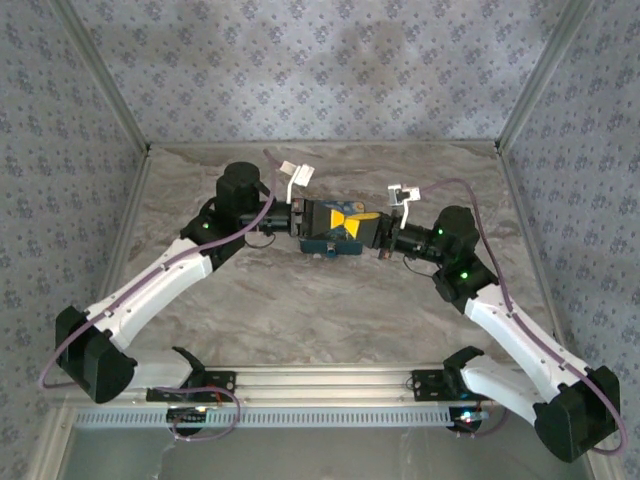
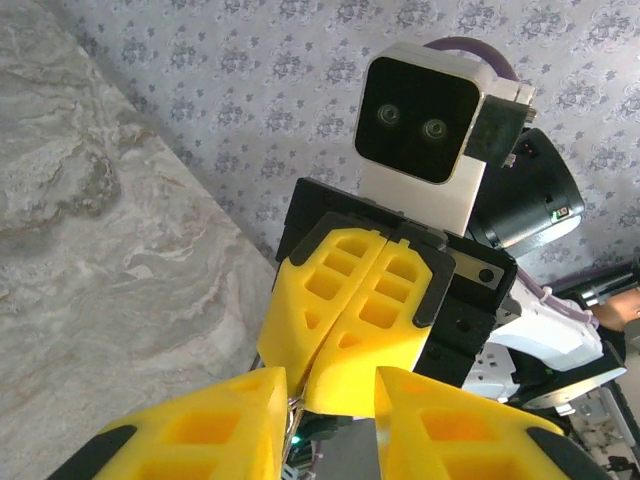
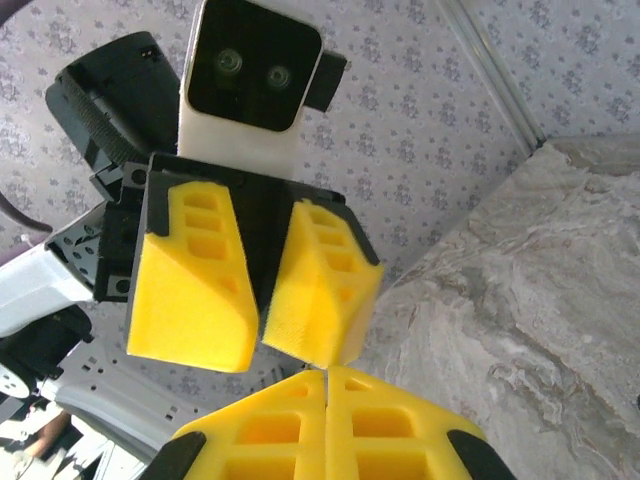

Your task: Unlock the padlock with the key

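Note:
In the top view a blue padlock [image 1: 322, 240] lies on the marble table under the spot where both grippers meet. My left gripper [image 1: 343, 215] comes in from the left and is open; its yellow fingers [image 2: 200, 430] stand apart, nothing clamped between them. My right gripper [image 1: 368, 228] faces it, shut, its fingers [image 3: 400, 430] pressed together. Its tip [image 2: 318, 385] pokes into the gap of the left gripper [image 2: 330, 400]. A thin metal piece, the key [image 2: 289, 408], sticks out of the right gripper's seam beside the left finger. The lock's keyhole is hidden.
The grey marble table [image 1: 330, 310] is walled by patterned panels [image 1: 300, 70] at the back and sides. An aluminium rail [image 1: 330, 380] runs along the near edge between the arm bases. Purple cables [image 1: 150, 285] trail along both arms.

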### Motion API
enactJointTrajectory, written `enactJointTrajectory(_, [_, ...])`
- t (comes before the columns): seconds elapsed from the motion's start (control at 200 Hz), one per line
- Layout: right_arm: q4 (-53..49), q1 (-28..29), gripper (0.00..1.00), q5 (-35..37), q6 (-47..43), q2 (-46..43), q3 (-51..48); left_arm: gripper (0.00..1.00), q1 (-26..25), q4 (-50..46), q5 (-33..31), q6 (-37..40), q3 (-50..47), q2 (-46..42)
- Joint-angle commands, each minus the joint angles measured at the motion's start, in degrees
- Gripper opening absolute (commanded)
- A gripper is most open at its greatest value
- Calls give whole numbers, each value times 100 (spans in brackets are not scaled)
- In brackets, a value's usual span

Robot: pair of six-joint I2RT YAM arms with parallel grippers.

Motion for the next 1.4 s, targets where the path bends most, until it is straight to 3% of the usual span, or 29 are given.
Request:
enactJointTrajectory(0.0, [349, 30, 0, 235, 133, -20, -64, 24, -45, 340, 198, -51, 39, 7])
enactJointTrajectory(0.155, [538, 19, 0, 286, 225, -18, -115, 21, -54, 247, 176, -1, 27, -21])
enactJointTrajectory(0.37, [641, -9, 0, 308, 284, -80, -144, 28, -54, 165, 157, 40, 43, 33])
enactJointTrajectory(0.435, [646, -21, 0, 292, 292, -88, -148, 39, -54, 127, 143, 59, 60, 49])
enactJointTrajectory(0.535, [669, -25, 0, 266, 301, -114, -144, 41, -54, 15, 109, 129, 96, 82])
enactJointTrajectory(0.585, [650, -30, 0, 239, 283, -119, -130, 47, -46, -60, 71, 160, 109, 95])
enactJointTrajectory(0.76, [725, -59, 0, 252, 317, -139, -209, 48, -37, -34, 32, 133, 100, 91])
enactJointTrajectory(0.899, [785, -61, 0, 160, 336, -140, -214, 69, 13, -169, -174, 170, 83, 44])
enactJointTrajectory(0.999, [788, -63, 0, 185, 340, -166, -236, 66, 44, -60, -178, 101, 23, 35])
enactJointTrajectory(1.144, [811, -87, 0, 339, 361, -185, -311, 47, 28, 112, -42, -7, -1, 42])
enactJointTrajectory(1.394, [1014, -81, 0, 351, 465, -124, -327, 45, -62, 52, 73, 64, 50, 57])
